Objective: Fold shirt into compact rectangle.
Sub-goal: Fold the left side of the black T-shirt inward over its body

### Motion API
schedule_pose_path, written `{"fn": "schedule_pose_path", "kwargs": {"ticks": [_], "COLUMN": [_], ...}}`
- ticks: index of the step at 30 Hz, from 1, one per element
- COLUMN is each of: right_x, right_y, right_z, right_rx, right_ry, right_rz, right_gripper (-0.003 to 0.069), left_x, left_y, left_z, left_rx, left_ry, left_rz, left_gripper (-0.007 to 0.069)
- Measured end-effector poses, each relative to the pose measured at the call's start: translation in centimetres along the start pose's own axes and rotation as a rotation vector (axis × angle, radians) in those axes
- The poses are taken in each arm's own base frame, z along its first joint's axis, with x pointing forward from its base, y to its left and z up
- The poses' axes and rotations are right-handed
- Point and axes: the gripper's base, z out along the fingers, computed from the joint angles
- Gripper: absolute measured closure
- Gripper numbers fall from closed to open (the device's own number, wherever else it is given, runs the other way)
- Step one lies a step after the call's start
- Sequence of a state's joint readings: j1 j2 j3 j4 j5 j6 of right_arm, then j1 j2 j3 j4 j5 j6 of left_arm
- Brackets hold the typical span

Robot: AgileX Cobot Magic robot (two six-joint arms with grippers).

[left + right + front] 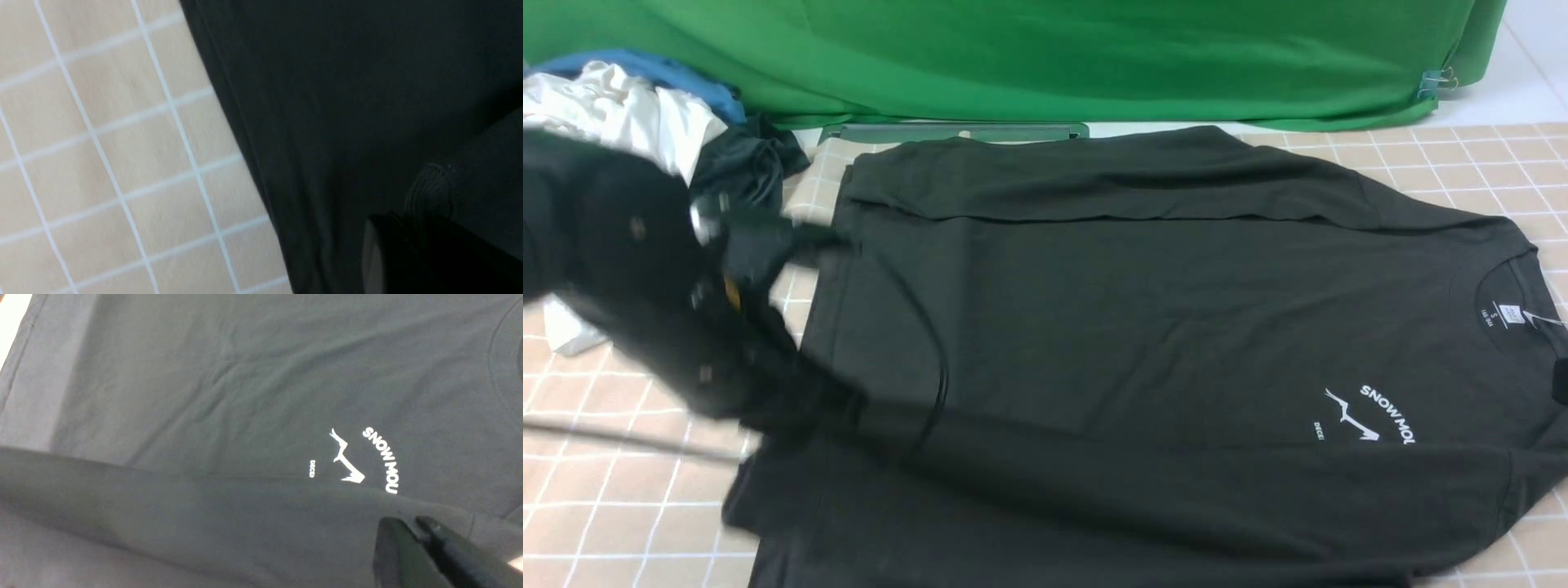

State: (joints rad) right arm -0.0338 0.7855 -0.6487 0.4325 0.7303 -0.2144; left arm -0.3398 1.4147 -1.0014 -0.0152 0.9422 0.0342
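The black shirt (1111, 310) lies spread on the checked table, collar and white neck label (1509, 314) to the right, hem to the left. Its far side is folded in. Its near side is folded over and covers part of the white mountain logo (1356, 416). My left arm (645, 269) is blurred over the hem end. In the left wrist view, the left gripper (402, 220) is shut where a stitched fold of the shirt (367, 102) runs into it. The right gripper (408, 522) is slightly open above the edge of the near flap, just below the logo (347, 461).
A pile of other clothes sits at the back left: white (621, 106), blue (670, 69) and dark grey (743, 163). A green backdrop (1045, 57) closes the far side. Bare checked cloth (621, 523) shows at the left, crossed by a cable (605, 437).
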Motion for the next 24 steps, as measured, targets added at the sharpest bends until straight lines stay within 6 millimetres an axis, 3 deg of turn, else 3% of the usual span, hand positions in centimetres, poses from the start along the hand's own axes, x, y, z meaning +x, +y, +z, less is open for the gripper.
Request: {"fn": "schedule_pose_path", "kwargs": {"ticks": [5, 9, 16, 24], "right_x": [-0.3, -0.4, -0.4, -0.4], "right_y": [0.0, -0.1, -0.1, 0.0], "right_z": [0.0, 0.0, 0.0, 0.0], "right_rx": [0.005, 0.007, 0.006, 0.005], "right_ry": [-0.032, -0.04, -0.04, -0.04], "right_rz": [0.001, 0.002, 0.003, 0.004], "right_gripper": [0.0568, 0.0568, 0.0567, 0.0567], "left_x": [-3.6, -7.0, -10.8, -12.5], "left_y": [0.2, 0.7, 2.2, 2.8], "left_z": [-1.7, -1.4, 2.1, 6.9], "left_rx": [-0.023, -0.065, -0.17, -0.202], "left_ry": [-0.141, -0.187, -0.165, -0.148], "left_rz": [0.014, 0.04, 0.056, 0.105], "left_gripper": [0.0573, 0.0573, 0.0573, 0.0571]}}
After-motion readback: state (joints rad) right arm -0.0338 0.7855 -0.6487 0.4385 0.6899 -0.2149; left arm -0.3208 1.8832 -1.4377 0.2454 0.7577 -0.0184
